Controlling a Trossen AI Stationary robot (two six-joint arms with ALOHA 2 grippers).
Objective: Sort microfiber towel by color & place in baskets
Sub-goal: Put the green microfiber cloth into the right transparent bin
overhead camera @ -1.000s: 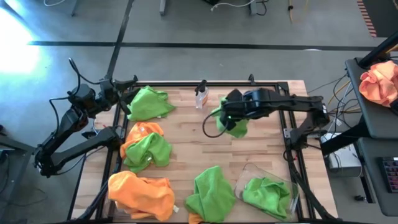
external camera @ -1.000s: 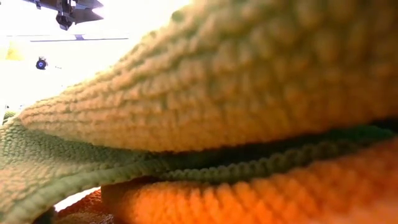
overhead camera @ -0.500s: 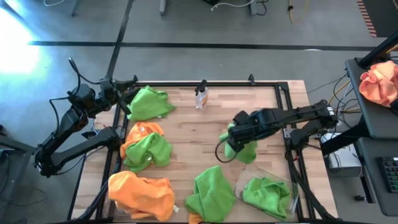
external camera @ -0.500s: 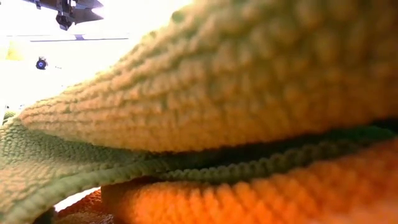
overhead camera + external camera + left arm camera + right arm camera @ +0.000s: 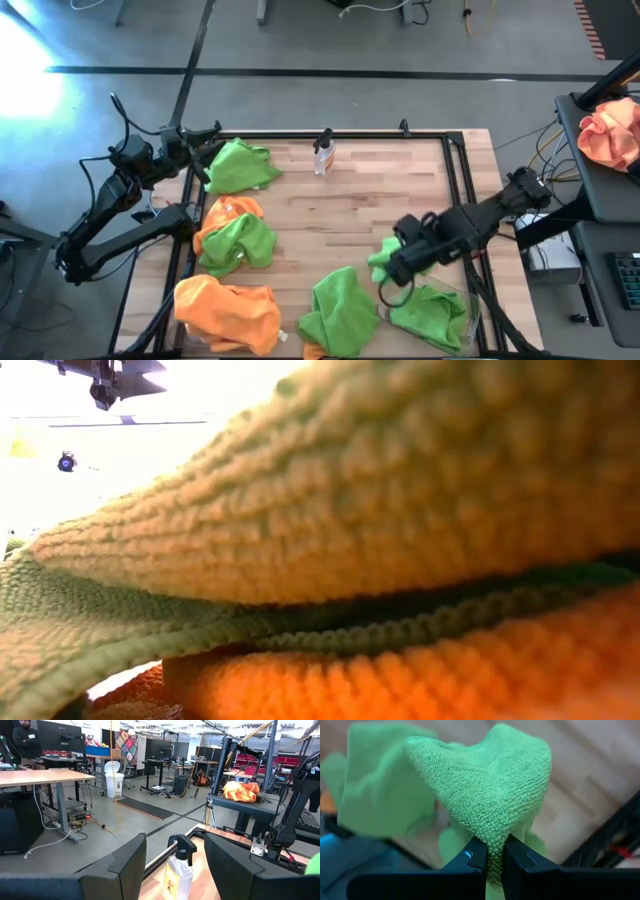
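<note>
The right claw point(image 5: 490, 857) was pinched on a lime green microfiber towel point(image 5: 490, 785), holding it just above the near right basket point(image 5: 455, 300), where another green towel point(image 5: 430, 312) already lay. Farther back, more green and orange towels point(image 5: 235, 238) lay scattered on the bench point(image 5: 330, 215). The left claw point(image 5: 175, 865) waited half open at the bench's far left edge.
</note>
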